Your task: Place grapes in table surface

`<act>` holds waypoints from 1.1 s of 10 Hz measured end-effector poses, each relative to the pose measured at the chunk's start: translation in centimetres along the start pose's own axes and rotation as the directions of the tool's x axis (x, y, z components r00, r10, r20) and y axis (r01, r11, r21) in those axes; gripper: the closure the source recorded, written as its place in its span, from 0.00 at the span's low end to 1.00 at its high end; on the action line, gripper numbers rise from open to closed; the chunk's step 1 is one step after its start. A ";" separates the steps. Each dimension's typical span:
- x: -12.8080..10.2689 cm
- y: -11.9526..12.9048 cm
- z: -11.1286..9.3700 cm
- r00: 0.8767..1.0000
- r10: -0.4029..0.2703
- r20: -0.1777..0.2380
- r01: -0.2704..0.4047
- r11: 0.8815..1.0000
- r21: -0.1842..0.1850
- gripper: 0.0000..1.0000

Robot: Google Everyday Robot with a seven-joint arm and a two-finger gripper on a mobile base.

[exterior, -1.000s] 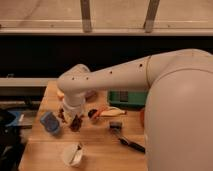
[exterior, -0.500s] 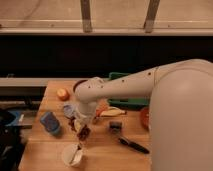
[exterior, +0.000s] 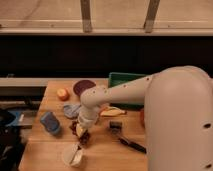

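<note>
My gripper (exterior: pixel 81 131) is at the end of the white arm that reaches in from the right. It points down over the front left part of the wooden table surface (exterior: pixel 107 150). It is opening around the grapes (exterior: pixel 83 137), a dark reddish-purple cluster that is between the fingers just above or at the tabletop. I cannot tell whether the grapes touch the wood.
A white cup (exterior: pixel 74 155) stands just in front of the gripper. A blue object (exterior: pixel 50 122) and a grey-blue item (exterior: pixel 72 110) lie to the left. A purple bowl (exterior: pixel 83 87), an orange fruit (exterior: pixel 62 94) and a green tray (exterior: pixel 125 80) are behind. A black pen (exterior: pixel 131 144) and a small dark box (exterior: pixel 115 126) lie to the right.
The arm has swung right and forward and lowered, carrying the grapes from near the blue object toward the table's front, close to the white cup.
</note>
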 end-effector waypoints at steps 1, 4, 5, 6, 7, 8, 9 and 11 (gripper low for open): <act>-0.1 -0.1 0.1 1.000 -0.002 0.002 0.002 1.000 -0.003 0.44; -0.5 -0.1 -0.1 1.000 -0.011 0.001 0.011 1.000 0.001 0.21; -0.5 0.0 -0.4 1.000 -0.016 0.000 0.016 1.000 0.006 0.20; -0.6 0.1 -0.8 1.000 -0.021 0.000 0.021 1.000 0.015 0.20; -0.8 0.3 -1.1 1.000 -0.026 0.000 0.026 0.999 0.023 0.20; -1.0 0.6 -1.7 0.999 -0.035 0.004 0.035 0.999 0.037 0.20; -1.0 0.7 -2.2 0.999 -0.044 0.010 0.044 0.998 0.052 0.20; -1.4 1.5 -3.9 0.997 -0.065 0.040 0.061 0.994 0.090 0.20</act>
